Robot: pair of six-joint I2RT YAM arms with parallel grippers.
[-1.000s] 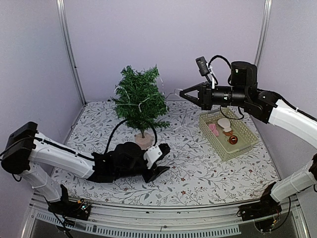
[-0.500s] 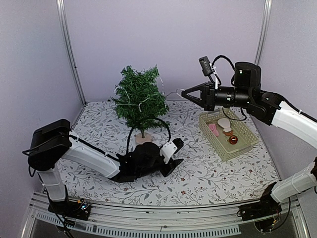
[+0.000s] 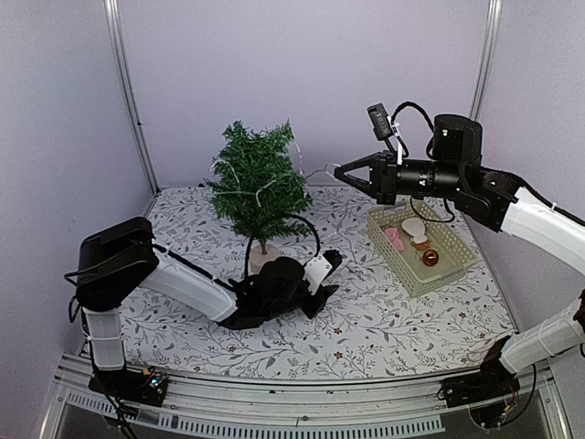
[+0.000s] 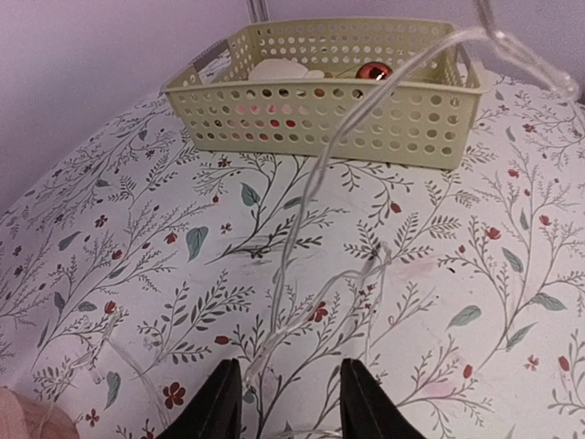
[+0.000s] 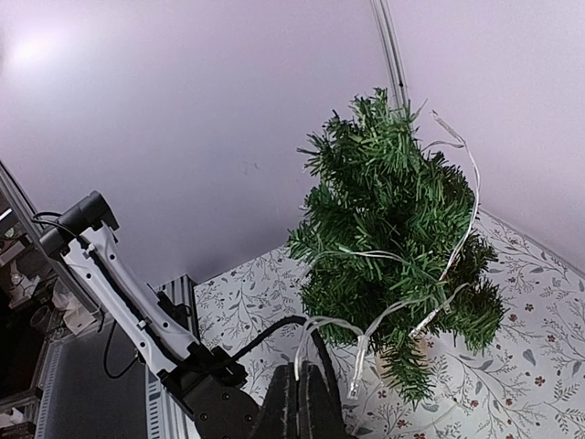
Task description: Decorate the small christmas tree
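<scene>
The small christmas tree [image 3: 259, 187] stands upright about midway between the worktop's front and back edges, left of middle, with a light string [image 4: 322, 165] draped over it. My left gripper [image 3: 327, 274] sits low, just front-right of its base, jaws partly apart with the string running between them. My right gripper [image 3: 340, 170] is pinched closed, up beside the treetop on the right.

**Small christmas tree** [image 3: 259, 186]: one item, artificial. It has dark green bristly needle branches, a thin trunk and a pale pinkish round base. It stands upright at upper left of centre in the top view, with the base partly hidden. In the right wrist view it fills the centre right [image 5: 393, 206], its top toward the upper edge. A clear light string [image 5: 358, 352] lies loosely over the branches, crossing the front and right side, with strands hanging below the lowest boughs.
</scene>
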